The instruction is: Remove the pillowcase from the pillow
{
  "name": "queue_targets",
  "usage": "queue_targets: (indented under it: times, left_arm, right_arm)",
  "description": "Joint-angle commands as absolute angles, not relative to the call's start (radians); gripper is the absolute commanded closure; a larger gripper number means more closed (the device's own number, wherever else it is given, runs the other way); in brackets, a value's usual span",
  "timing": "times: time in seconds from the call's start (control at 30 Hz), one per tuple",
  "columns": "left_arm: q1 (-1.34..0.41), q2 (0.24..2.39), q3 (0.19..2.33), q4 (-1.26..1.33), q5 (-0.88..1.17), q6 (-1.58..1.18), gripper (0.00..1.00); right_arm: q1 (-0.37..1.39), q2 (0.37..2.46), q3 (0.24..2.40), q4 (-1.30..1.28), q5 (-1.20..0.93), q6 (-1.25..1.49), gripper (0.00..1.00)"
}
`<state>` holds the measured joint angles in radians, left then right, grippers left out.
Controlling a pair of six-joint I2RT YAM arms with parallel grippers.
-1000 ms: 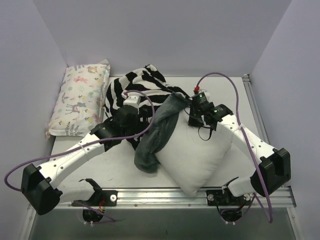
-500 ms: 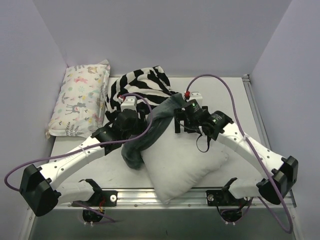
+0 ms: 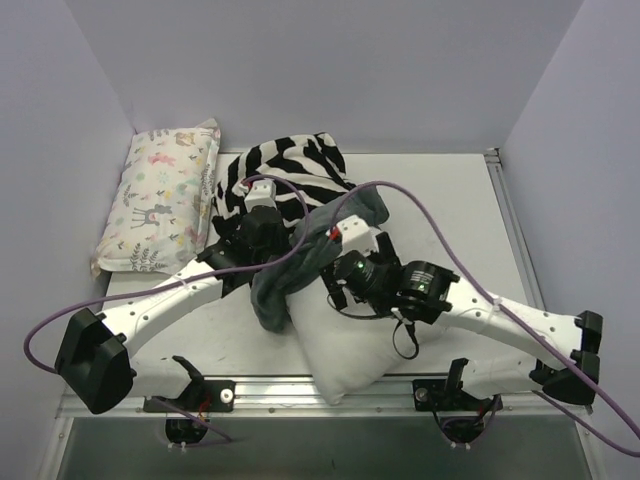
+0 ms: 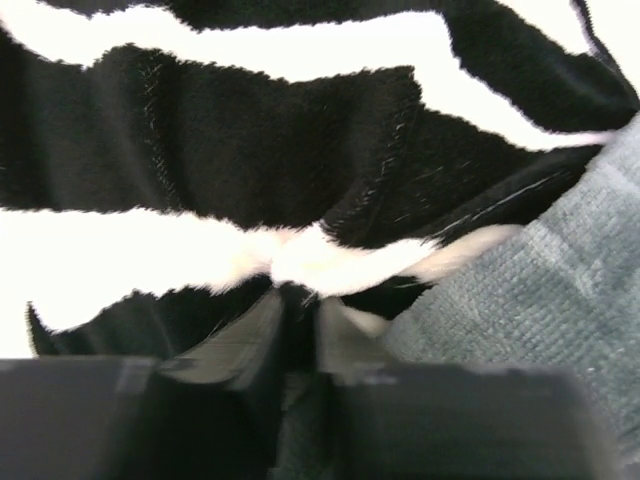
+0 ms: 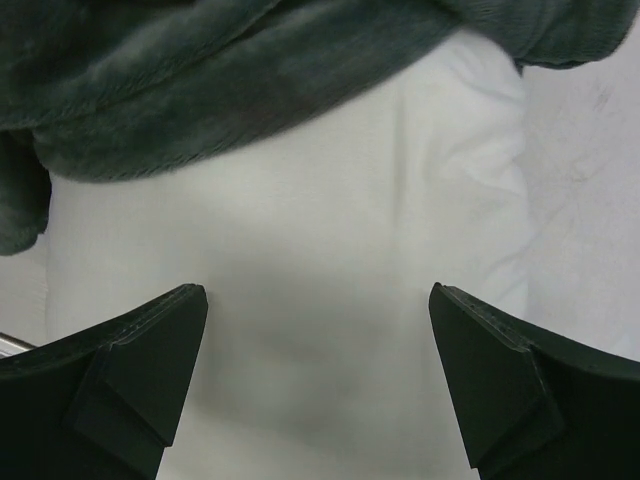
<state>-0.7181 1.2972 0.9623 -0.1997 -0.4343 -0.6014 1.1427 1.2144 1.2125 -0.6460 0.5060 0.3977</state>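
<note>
The pillowcase [image 3: 290, 165] lies bunched at the back middle, zebra stripes up. Its grey-teal plush side [image 3: 285, 285] drapes over the far-left end of the white pillow [image 3: 350, 350]. My left gripper [image 3: 268, 222] sits on the bunched fabric. In the left wrist view its fingers [image 4: 250, 330] are pinched together on a fold of the zebra pillowcase [image 4: 300, 255], so the left gripper [image 4: 298, 305] is shut on it. My right gripper [image 5: 318, 300] hangs wide open just above the bare pillow [image 5: 330, 250], holding nothing. The grey-teal cloth [image 5: 200, 80] crosses beyond its tips. From above, the right gripper [image 3: 335, 290] is at the pillow's far end.
A smaller pastel animal-print pillow [image 3: 160, 200] lies along the left wall. Purple cables [image 3: 440, 235] loop over both arms. A metal rail [image 3: 330, 395] runs along the near table edge, and the white pillow's near corner reaches it. Walls close in the back and sides.
The right gripper let go, opened wide and swung left and nearer over the pillow. The left gripper closed on the zebra fabric. The pillow slid toward the near left.
</note>
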Motion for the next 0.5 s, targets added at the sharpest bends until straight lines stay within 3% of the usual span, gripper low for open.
queue_targets:
  times: [0.0,0.13,0.23,0.3,0.33,0.37,0.4,0.43,0.47]
  left_arm:
    - [-0.715,1.324,1.012,-0.109,-0.396,-0.624,0.82]
    - [-0.712,1.342,1.025,-0.100,-0.397,-0.624,1.00]
    - [-0.692,1.351,1.038,-0.090,-0.397,-0.620,1.00]
    - [-0.655,1.361,1.067,-0.103,-0.365,-0.627,1.00]
    - [-0.605,1.365,1.077,-0.106,-0.348,-0.632,1.00]
    - [-0.582,1.370,1.084,-0.104,-0.330,-0.635,1.00]
    - [-0.560,1.373,1.106,-0.107,-0.319,-0.638,1.00]
    - [-0.537,1.379,1.118,-0.110,-0.308,-0.638,1.00]
    - [-0.496,1.393,1.130,-0.113,-0.302,-0.640,1.00]
  right_arm:
    - [1.198,1.290,1.180,-0.617,0.611,0.396,0.00]
    - [1.203,1.351,1.137,-0.555,0.606,0.423,0.00]
    - [1.171,1.402,1.080,-0.514,0.566,0.445,0.00]
    - [1.144,1.416,1.036,-0.496,0.549,0.469,0.12]
    - [1.109,1.410,1.022,-0.495,0.525,0.477,0.25]
    - [1.088,1.399,1.005,-0.494,0.519,0.501,0.72]
    - [1.063,1.364,0.973,-0.486,0.508,0.509,0.91]
    - [0.996,1.344,0.956,-0.485,0.471,0.512,1.00]
    - [0.967,1.321,0.944,-0.485,0.459,0.515,1.00]
